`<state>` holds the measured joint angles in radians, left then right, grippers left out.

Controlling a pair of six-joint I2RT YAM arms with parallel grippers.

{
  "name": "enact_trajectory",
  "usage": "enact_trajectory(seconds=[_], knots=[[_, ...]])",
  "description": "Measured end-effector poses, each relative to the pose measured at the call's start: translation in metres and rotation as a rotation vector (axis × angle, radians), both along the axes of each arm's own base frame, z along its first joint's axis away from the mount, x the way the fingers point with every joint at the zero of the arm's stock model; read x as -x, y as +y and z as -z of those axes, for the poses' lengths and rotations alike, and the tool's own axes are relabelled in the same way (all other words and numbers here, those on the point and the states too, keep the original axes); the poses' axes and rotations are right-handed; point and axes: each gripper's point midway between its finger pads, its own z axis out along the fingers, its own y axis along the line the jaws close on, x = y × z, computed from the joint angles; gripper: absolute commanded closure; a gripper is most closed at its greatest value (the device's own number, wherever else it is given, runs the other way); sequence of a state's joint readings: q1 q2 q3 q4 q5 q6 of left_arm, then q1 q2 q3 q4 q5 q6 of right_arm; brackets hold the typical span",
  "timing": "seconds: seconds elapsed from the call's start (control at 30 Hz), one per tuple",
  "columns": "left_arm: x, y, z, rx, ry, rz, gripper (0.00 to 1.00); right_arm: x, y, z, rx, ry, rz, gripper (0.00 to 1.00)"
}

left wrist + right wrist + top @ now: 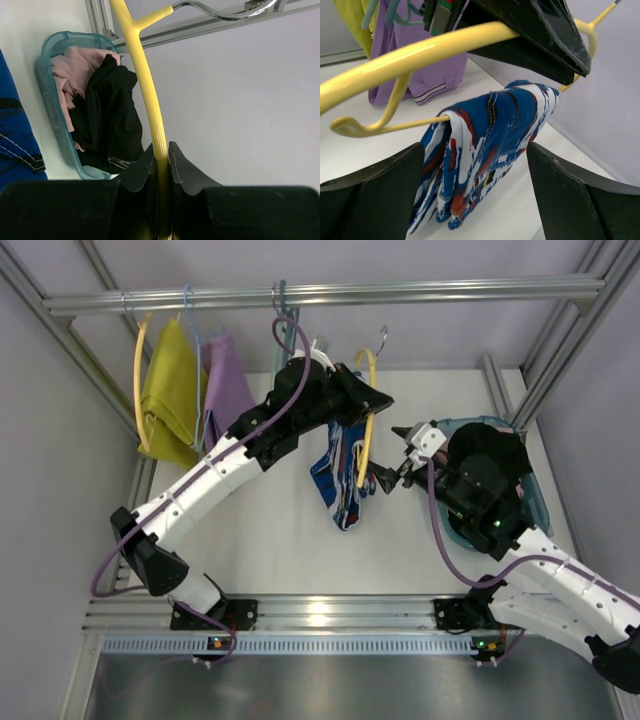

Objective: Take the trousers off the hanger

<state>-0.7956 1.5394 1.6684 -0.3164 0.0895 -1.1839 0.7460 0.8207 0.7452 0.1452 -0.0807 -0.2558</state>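
Your left hand (162,160) is clamped on the yellow hanger (145,75). Your right hand (475,150) stands wide, with the trousers (490,130) hanging just ahead of it.

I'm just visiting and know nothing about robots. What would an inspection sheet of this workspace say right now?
Surface: white table.
Job's things: printed trousers draped over the yellow hanger's bar.
Clutter: teal bin of pink and black clothes; purple garment and mustard garment hang from the rail.
Claws: left claw shut on the hanger; right claw open, facing the trousers.
Cables: purple cables run along both arms.
Surroundings: aluminium frame, grey walls.
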Motion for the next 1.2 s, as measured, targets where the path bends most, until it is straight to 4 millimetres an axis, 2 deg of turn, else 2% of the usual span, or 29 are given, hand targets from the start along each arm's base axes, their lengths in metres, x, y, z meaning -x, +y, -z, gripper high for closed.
enact_trajectory(seconds=[0.2, 0.33, 0.47, 0.57, 0.6, 0.63, 0.7, 0.77, 0.8, 0.9, 1.1, 1.2], knots=[[-0.003, -0.004, 0.005, -0.003, 0.013, 0.004, 1.0, -0.007, 0.008, 0.007, 0.006, -0.031, 0.028, 0.32], [-0.002, -0.005, 0.001, 0.007, 0.015, 0.009, 1.0, -0.028, 0.0, 0.018, 0.02, -0.017, 0.148, 0.35], [-0.001, -0.005, 0.0, 0.012, 0.018, 0.011, 1.0, -0.035, -0.002, 0.019, 0.009, -0.022, 0.189, 0.36], [-0.001, -0.005, -0.002, 0.017, 0.018, 0.01, 1.0, -0.039, -0.002, 0.019, 0.005, -0.035, 0.209, 0.31], [-0.002, -0.005, -0.003, 0.018, 0.018, 0.009, 1.0, -0.039, -0.002, 0.02, 0.003, -0.04, 0.21, 0.21], [-0.001, -0.005, -0.003, 0.02, 0.018, 0.009, 1.0, -0.039, -0.002, 0.021, 0.002, -0.042, 0.211, 0.16], [0.0, -0.005, -0.007, 0.031, 0.018, 0.014, 1.0, -0.04, -0.002, 0.025, 0.007, -0.043, 0.208, 0.12], [0.001, -0.006, -0.011, 0.042, 0.022, 0.019, 1.0, -0.04, 0.0, 0.03, 0.011, -0.042, 0.204, 0.14], [0.002, -0.006, -0.013, 0.047, 0.023, 0.021, 1.0, -0.041, 0.0, 0.033, 0.013, -0.04, 0.206, 0.19], [0.003, -0.007, -0.014, 0.054, 0.028, 0.027, 1.0, -0.047, -0.001, 0.04, 0.024, -0.039, 0.235, 0.26], [0.004, -0.007, -0.015, 0.058, 0.031, 0.03, 1.0, -0.06, -0.01, 0.042, 0.012, -0.032, 0.294, 0.35], [0.003, -0.007, -0.015, 0.06, 0.035, 0.029, 1.0, -0.064, -0.011, 0.043, 0.008, -0.028, 0.307, 0.33]])
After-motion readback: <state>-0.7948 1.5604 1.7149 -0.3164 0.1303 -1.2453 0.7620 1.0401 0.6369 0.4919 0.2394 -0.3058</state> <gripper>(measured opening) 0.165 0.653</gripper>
